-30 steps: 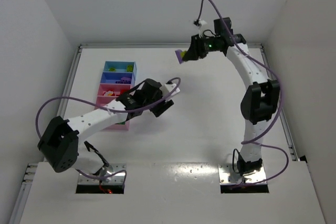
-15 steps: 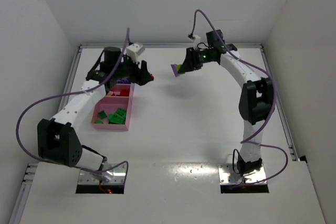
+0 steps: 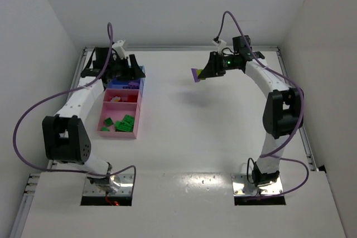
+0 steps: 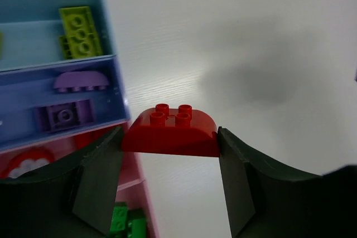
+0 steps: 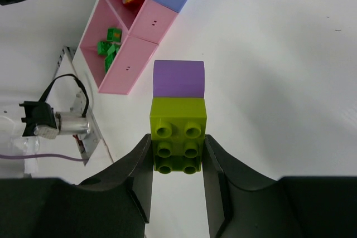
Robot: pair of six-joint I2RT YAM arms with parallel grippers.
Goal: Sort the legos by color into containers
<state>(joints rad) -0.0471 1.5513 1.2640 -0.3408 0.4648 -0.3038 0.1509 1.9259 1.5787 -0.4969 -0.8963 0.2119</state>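
You hold a brick in each hand above the counter (image 3: 184, 137).
Your left hand (image 4: 170, 140) pinches a red brick (image 4: 167, 127) by its ends, just over the edge of the trays (image 4: 106, 32). Yellow-green pieces lie in the light blue tray, purple in the darker blue, green in the end pink one. Your right hand (image 5: 177, 147) pinches a yellow-green and purple block (image 5: 178, 110), well apart from the trays.
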